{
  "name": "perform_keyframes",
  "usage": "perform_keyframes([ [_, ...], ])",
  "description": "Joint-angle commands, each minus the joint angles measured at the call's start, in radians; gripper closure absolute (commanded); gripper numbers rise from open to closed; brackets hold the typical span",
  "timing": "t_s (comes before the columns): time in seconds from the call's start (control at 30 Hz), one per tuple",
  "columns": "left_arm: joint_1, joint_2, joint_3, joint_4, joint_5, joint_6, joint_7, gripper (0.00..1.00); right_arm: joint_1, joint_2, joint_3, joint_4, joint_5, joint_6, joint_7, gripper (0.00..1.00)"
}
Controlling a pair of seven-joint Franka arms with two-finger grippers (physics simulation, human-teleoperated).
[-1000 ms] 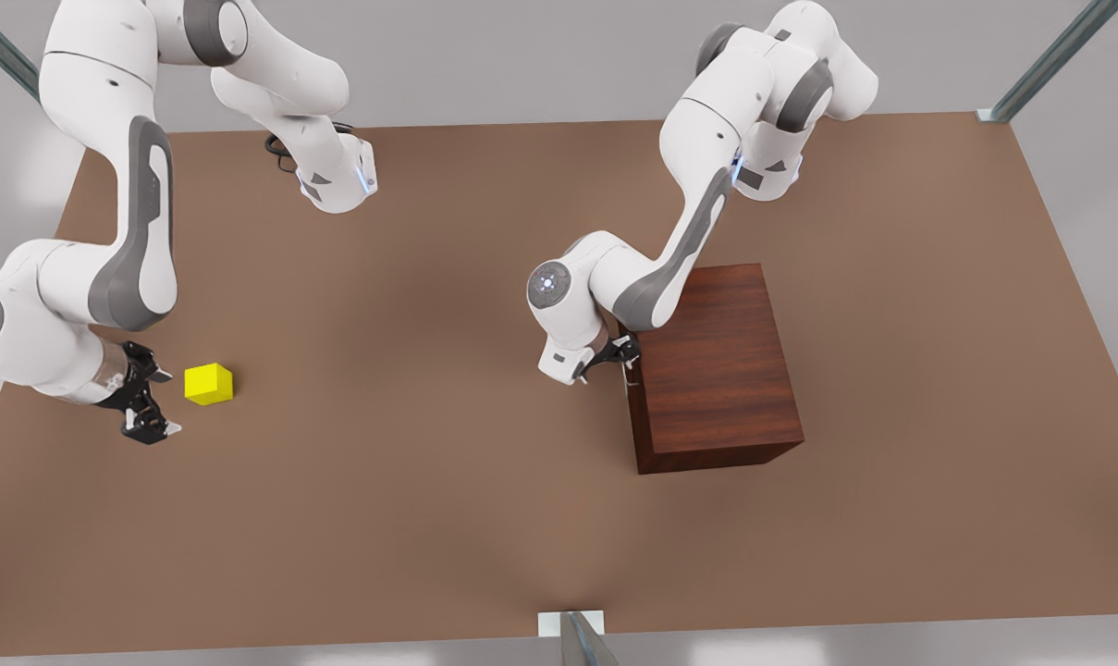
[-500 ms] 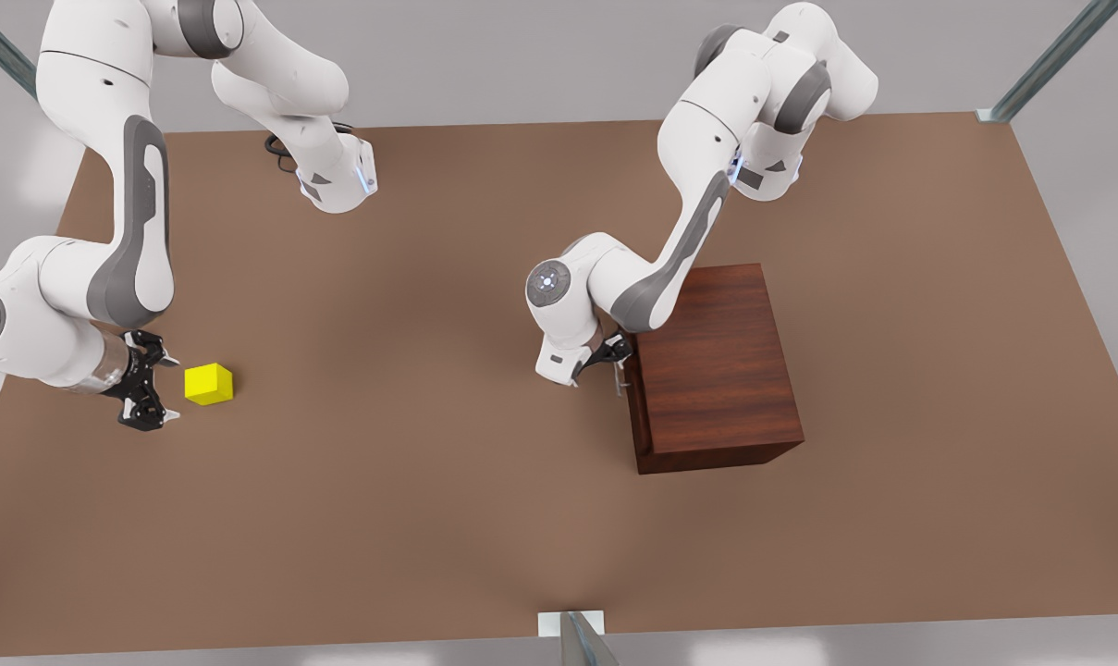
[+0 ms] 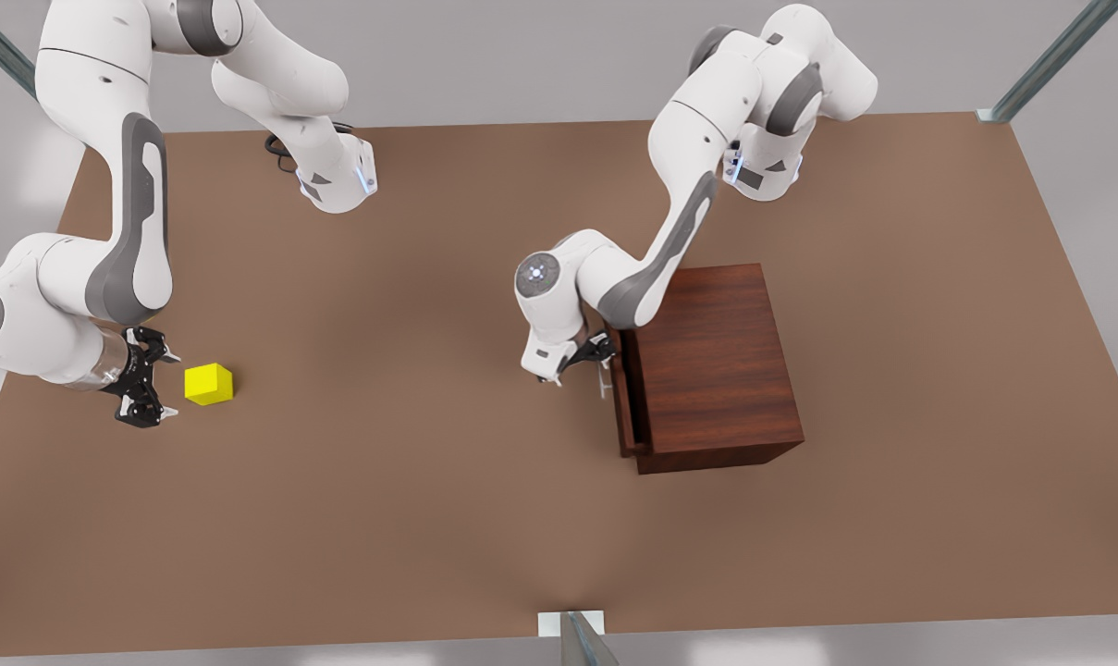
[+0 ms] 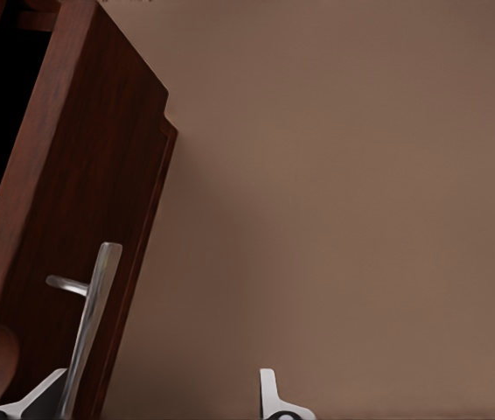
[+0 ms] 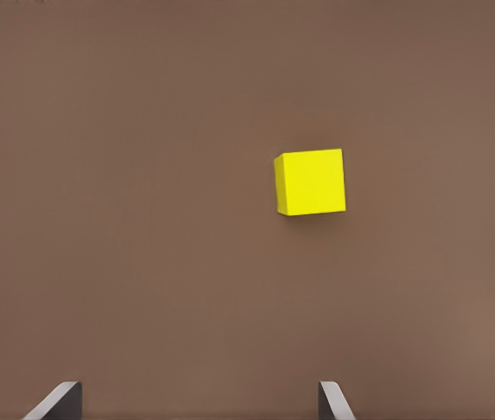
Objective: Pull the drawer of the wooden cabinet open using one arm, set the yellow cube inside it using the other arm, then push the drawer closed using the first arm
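Since the earlier frame, the drawer (image 3: 625, 407) is sliding out a little from the wooden cabinet (image 3: 720, 370). The left end effector (image 3: 592, 355) is hooking the handle (image 4: 90, 324) with fingers spread, not clamped. The right end effector (image 3: 144, 390) is waiting open just beside the yellow cube (image 3: 209, 384) on the bench (image 3: 411, 518). I am thinking the handle may slip off the fingers, because nothing is squeezing it.

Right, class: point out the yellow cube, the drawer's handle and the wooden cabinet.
yellow cube (image 3: 209, 383): front view, on its top face.
drawer's handle (image 4: 90, 319): left wrist view, on the silver bar's middle.
wooden cabinet (image 3: 720, 361): front view, on its flat top.
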Motion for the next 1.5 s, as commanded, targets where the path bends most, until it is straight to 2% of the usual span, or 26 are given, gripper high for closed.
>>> perform_keyframes([
  [0.0,-0.008,0.008,-0.001,0.016,0.003,-0.018,-0.015,0.0,0.0,-0.001,0.0,0.0,0.0,0.0,0.032,0.0],
  [0.37,-0.028,0.04,-0.001,0.099,0.01,-0.046,-0.015,0.0,0.0,-0.001,0.001,0.0,-0.003,-0.008,0.024,0.0],
  [0.43,-0.028,0.037,-0.004,0.169,-0.004,-0.123,-0.009,0.0,0.0,-0.001,0.001,0.002,-0.003,-0.011,0.007,0.0],
  [0.47,-0.028,0.029,-0.043,0.215,-0.026,-0.193,-0.038,0.0,0.0,-0.001,0.001,0.002,-0.004,-0.013,0.007,0.0],
  [0.5,-0.023,0.008,-0.041,0.281,-0.099,-0.216,-0.125,0.0,0.0,-0.001,0.001,0.002,-0.003,-0.013,0.007,0.0],
  [0.57,0.066,-0.158,-0.046,0.324,-0.155,-0.471,0.051,0.0,0.0,-0.001,0.0,0.003,-0.004,-0.014,0.007,0.0],
  [0.6,0.133,-0.196,-0.04,0.321,-0.153,-0.564,0.233,0.0,0.0,-0.001,0.0,0.005,-0.006,-0.014,0.007,0.0],
  [0.63,0.176,-0.216,-0.032,0.317,-0.15,-0.598,0.37,0.0,0.0,-0.016,0.001,-0.015,-0.007,0.001,-0.011,0.0],
  [0.67,0.245,-0.247,0.002,0.312,-0.151,-0.652,0.577,0.0,-0.002,-0.075,0.001,-0.111,-0.015,0.075,-0.064,0.0],
  [0.73,0.438,-0.288,0.008,0.305,-0.167,-0.721,0.949,0.0,-0.003,-0.082,0.001,-0.15,-0.053,0.156,-0.062,0.0],
  [0.77,0.575,-0.34,0.008,0.254,-0.208,-0.718,1.134,0.0,-0.003,-0.085,0.008,-0.194,-0.102,0.262,-0.064,0.0],
  [0.8,0.678,-0.486,0.006,0.021,-0.273,-0.544,1.162,0.0,-0.003,-0.088,0.008,-0.213,-0.128,0.283,-0.064,0.0],
  [0.83,0.68,-0.615,0.029,-0.195,-0.264,-0.411,1.166,0.0,-0.002,-0.088,0.017,-0.237,-0.164,0.291,-0.096,0.0],
  [0.9,0.676,-0.687,0.026,-0.363,-0.231,-0.307,1.165,0.0,-0.008,-0.087,0.02,-0.279,-0.168,0.305,-0.123,0.0],
  [1.0,0.641,-0.589,0.02,-0.262,-0.23,-0.318,1.166,0.0,-0.054,-0.073,0.02,-0.326,-0.167,0.359,-0.136,0.0],
  [1.2,0.64,-0.566,0.02,-0.254,-0.233,-0.302,1.166,0.0,-0.156,-0.007,0.047,-0.374,-0.155,0.418,-0.215,0.0],
  [1.27,0.644,-0.563,0.022,-0.235,-0.237,-0.281,1.169,0.0,-0.204,0.023,0.096,-0.374,-0.155,0.446,-0.217,0.0],
  [1.3,0.647,-0.561,0.023,-0.234,-0.242,-0.281,1.186,0.0,-0.284,0.048,0.178,-0.374,-0.156,0.468,-0.218,0.0],
  [1.37,0.653,-0.56,0.026,-0.232,-0.242,-0.282,1.197,0.0,-0.365,0.074,0.264,-0.374,-0.168,0.487,-0.228,0.0],
  [1.47,0.652,-0.551,0.026,-0.232,-0.236,-0.281,1.195,0.0,-0.371,0.099,0.267,-0.365,-0.19,0.491,-0.229,0.0],
])
